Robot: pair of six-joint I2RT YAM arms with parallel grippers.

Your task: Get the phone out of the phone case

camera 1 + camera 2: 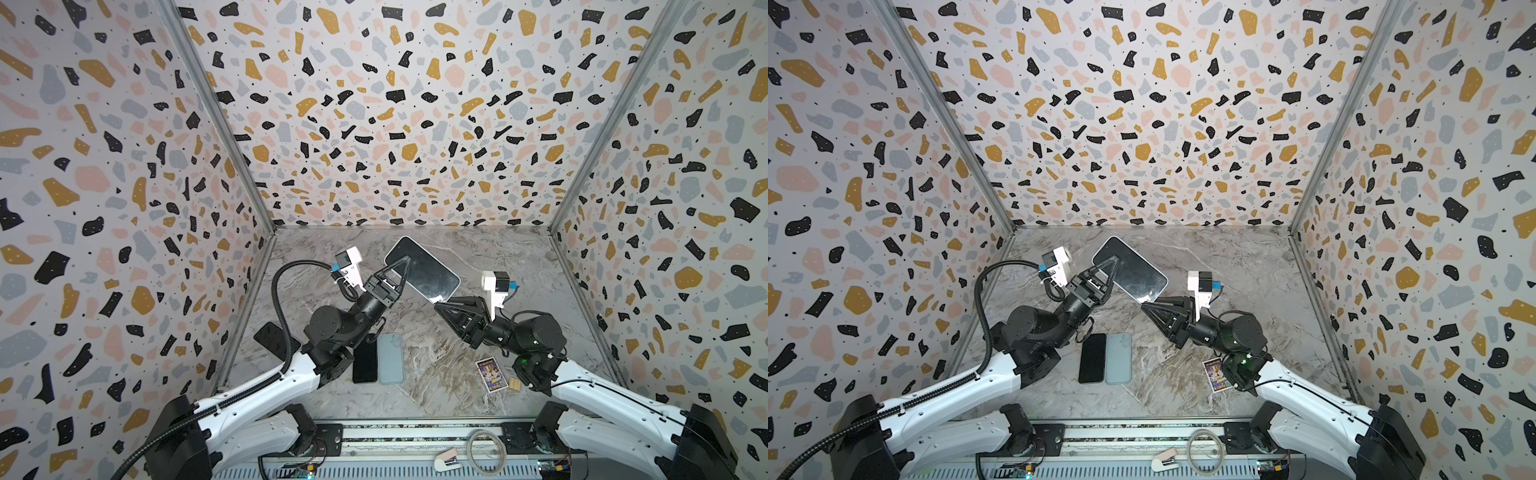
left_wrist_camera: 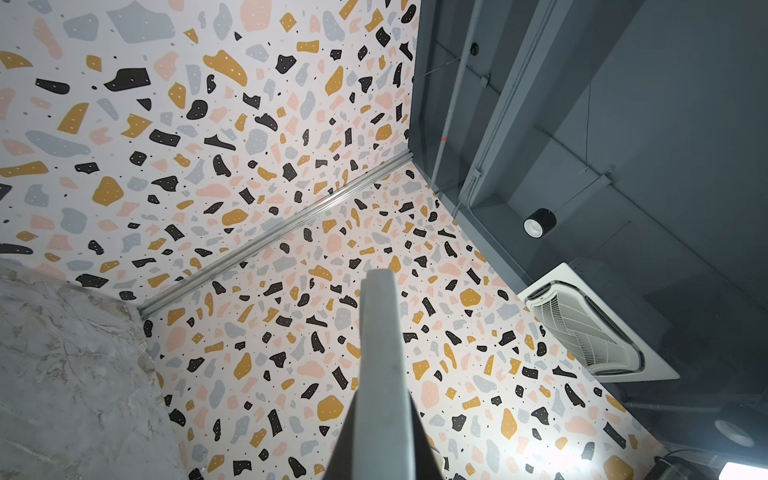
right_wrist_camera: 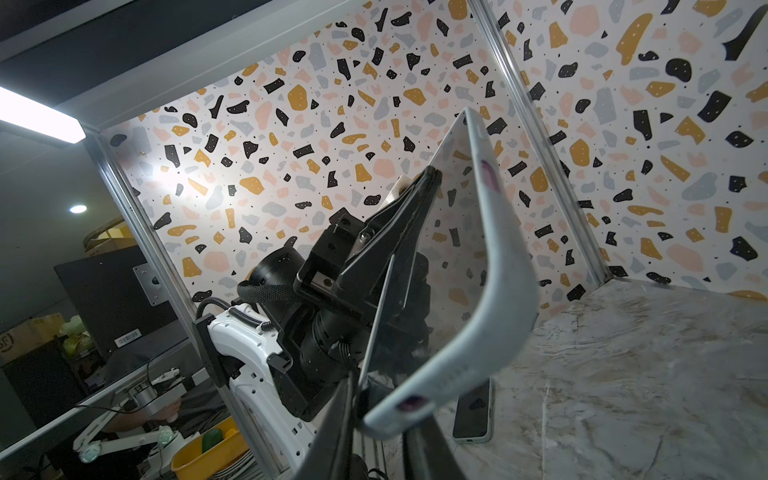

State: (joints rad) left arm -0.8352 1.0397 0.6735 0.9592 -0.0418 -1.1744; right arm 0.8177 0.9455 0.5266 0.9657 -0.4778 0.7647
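Observation:
The phone (image 1: 428,270) (image 1: 1136,272) hangs tilted above the marble table, dark screen up, inside a pale phone case (image 3: 490,291). My left gripper (image 1: 404,262) (image 1: 1112,262) is shut across the phone's far left end; the case's grey edge (image 2: 382,353) runs out from between its jaws. My right gripper (image 1: 438,304) (image 1: 1144,304) is shut on the case's near right corner (image 3: 399,411). In the right wrist view that corner bends away from the phone's thin edge (image 3: 382,311).
A bare black phone (image 1: 365,359) and a light blue-grey case (image 1: 390,358) lie side by side on the table near the left arm. A printed card (image 1: 491,374) and a small wooden block (image 1: 515,384) sit by the right arm. Patterned walls enclose three sides.

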